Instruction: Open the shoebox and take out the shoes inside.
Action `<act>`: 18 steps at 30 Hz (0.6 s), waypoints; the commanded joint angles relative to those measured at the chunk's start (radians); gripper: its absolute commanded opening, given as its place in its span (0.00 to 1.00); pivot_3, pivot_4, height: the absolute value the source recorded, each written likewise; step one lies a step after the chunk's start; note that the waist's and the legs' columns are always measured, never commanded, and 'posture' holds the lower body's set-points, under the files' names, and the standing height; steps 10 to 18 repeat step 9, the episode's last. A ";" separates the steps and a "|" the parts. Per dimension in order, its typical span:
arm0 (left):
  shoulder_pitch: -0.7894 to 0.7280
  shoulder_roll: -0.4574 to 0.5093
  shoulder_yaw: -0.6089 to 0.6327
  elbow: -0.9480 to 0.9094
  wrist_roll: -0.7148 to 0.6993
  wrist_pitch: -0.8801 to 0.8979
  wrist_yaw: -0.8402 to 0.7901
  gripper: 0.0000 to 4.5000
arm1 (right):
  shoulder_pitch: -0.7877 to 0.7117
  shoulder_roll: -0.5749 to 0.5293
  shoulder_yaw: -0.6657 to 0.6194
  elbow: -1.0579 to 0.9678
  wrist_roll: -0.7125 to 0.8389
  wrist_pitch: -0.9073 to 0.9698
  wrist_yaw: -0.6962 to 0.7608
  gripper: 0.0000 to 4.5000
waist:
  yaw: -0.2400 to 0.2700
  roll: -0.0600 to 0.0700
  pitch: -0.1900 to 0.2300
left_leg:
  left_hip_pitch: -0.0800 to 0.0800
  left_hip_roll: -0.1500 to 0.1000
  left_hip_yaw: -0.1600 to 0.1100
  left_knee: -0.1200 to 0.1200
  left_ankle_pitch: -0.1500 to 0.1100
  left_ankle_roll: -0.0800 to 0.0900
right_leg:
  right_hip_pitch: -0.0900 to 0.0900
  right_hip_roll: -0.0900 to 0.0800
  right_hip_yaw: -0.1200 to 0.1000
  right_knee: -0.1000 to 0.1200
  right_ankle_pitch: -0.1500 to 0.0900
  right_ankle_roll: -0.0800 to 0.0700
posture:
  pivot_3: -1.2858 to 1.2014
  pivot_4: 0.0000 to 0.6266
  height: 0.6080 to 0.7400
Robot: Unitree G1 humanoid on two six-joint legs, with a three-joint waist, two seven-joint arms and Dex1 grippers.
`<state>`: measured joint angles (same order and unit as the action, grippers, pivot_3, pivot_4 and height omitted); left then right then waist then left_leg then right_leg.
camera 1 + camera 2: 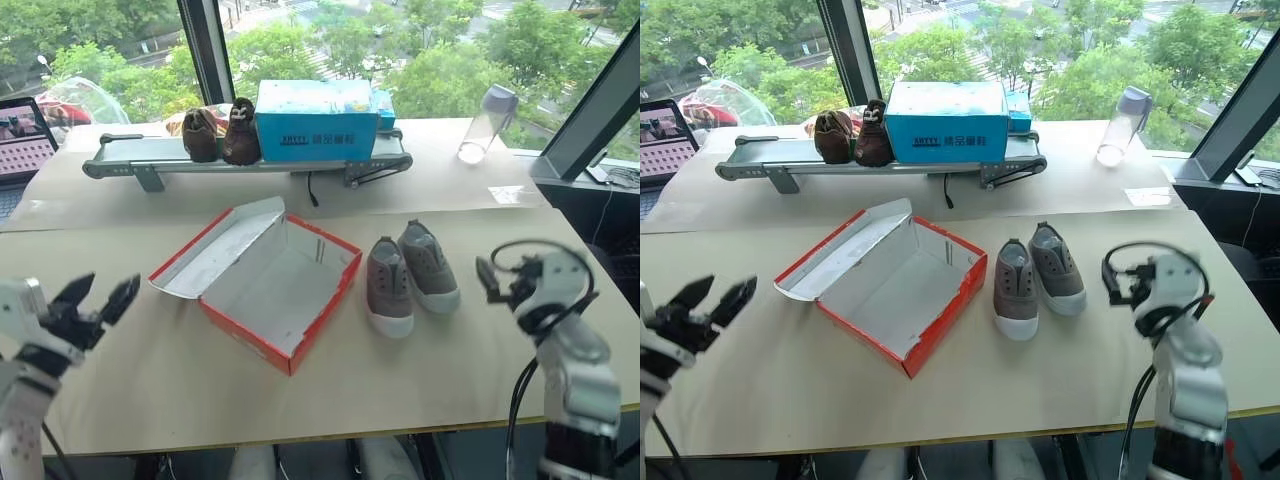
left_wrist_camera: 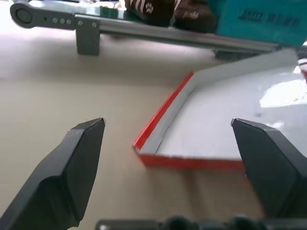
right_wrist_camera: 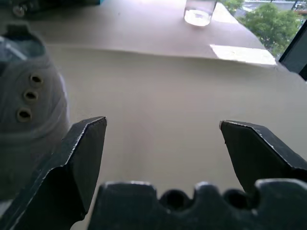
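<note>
Shoebox [image 1: 262, 285] first: we see it lying open near the middle of the worktop [image 1: 420, 360], its lid folded back flat on the side toward the left gripper, red outside, white and bare inside. We take this box as our landmark. Beyond it, along the far side of the worktop, runs a long grey conveyor rail [image 1: 150, 155], carrying a blue box [image 1: 316, 120] and a pair of dark brown fuzzy shoes [image 1: 222, 132] just beside it. Farther off to the box's right rear stands a clear bottle [image 1: 487, 122], and at the far left edge we make out part of a laptop [image 1: 22, 140], cut off by the frame. Just to the right of the shoebox, apart from its wall, the shoes [image 1: 410, 278] sit side by side on the worktop, toes toward us. Nothing lies between the shoebox and the left gripper. The left gripper [image 1: 97, 297] hangs off the lid's left side, fingers [image 2: 72, 172] spread wide and holding nothing; in its wrist view the lid's corner shows between them, with the far end of the box cut off. The right gripper [image 3: 163, 153] sits to the right of the shoes, fingers likewise released; its wrist view catches one grey shoe's side, blurred and partly out of frame.
</note>
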<state>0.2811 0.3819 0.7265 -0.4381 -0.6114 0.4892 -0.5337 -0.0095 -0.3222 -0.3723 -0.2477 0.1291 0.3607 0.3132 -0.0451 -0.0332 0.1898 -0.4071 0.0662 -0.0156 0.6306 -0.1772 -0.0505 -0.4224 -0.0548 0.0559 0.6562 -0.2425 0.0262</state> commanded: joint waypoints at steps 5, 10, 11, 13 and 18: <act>0.177 -0.141 -0.193 -0.074 0.187 -0.230 0.033 1.00 | 0.112 0.074 0.129 -0.094 -0.050 -0.101 -0.051 0.99 | -0.004 -0.011 -0.010 | 0.004 0.000 0.004 0.000 -0.005 -0.008 | 0.001 0.001 0.008 -0.003 -0.003 -0.006 | 0.52 0.24 1.00; 0.156 -0.172 -0.226 -0.046 0.209 -0.278 0.077 1.00 | 0.111 0.088 0.178 -0.055 -0.097 -0.146 -0.088 0.99 | -0.005 -0.013 -0.011 | 0.003 0.000 0.005 0.001 -0.005 -0.008 | 0.001 0.001 0.010 -0.008 -0.003 -0.006 | 0.52 0.24 1.00; 0.156 -0.172 -0.226 -0.046 0.209 -0.278 0.077 1.00 | 0.111 0.088 0.178 -0.055 -0.097 -0.146 -0.088 0.99 | -0.005 -0.013 -0.011 | 0.003 0.000 0.005 0.001 -0.005 -0.008 | 0.001 0.001 0.010 -0.008 -0.003 -0.006 | 0.52 0.24 1.00; 0.156 -0.172 -0.226 -0.046 0.209 -0.278 0.077 1.00 | 0.111 0.088 0.178 -0.055 -0.097 -0.146 -0.088 0.99 | -0.005 -0.013 -0.011 | 0.003 0.000 0.005 0.001 -0.005 -0.008 | 0.001 0.001 0.010 -0.008 -0.003 -0.006 | 0.52 0.24 1.00; 0.156 -0.172 -0.226 -0.046 0.209 -0.278 0.077 1.00 | 0.111 0.088 0.178 -0.055 -0.097 -0.146 -0.088 0.99 | -0.005 -0.013 -0.011 | 0.003 0.000 0.005 0.001 -0.005 -0.008 | 0.001 0.001 0.010 -0.008 -0.003 -0.006 | 0.52 0.24 1.00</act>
